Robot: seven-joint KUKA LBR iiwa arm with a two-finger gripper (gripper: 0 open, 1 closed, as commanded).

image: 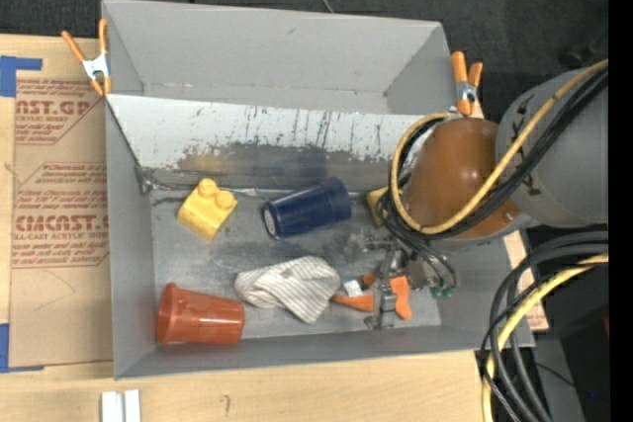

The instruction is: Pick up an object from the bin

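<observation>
grey bin [267, 64]. gripper [389, 296] sits low in its lower right corner; whether it is open or closed i cannot tell. blue cup [307, 210] lies mid-bin, orange cup [198, 316] lower left, white cloth [292, 284] between them, yellow block [206, 208] left. small orange piece [349, 300] lies between cloth and gripper.

Arm [569, 163] (orange-covered wrist [450, 178]) angles down, gripper [388, 296] lowest.

The bin [129, 212] has two cups: one blue cup [307, 208] far middle, one orange cup [198, 316] near left. One yellow block [207, 208]. One crumpled cloth [292, 285].
</observation>
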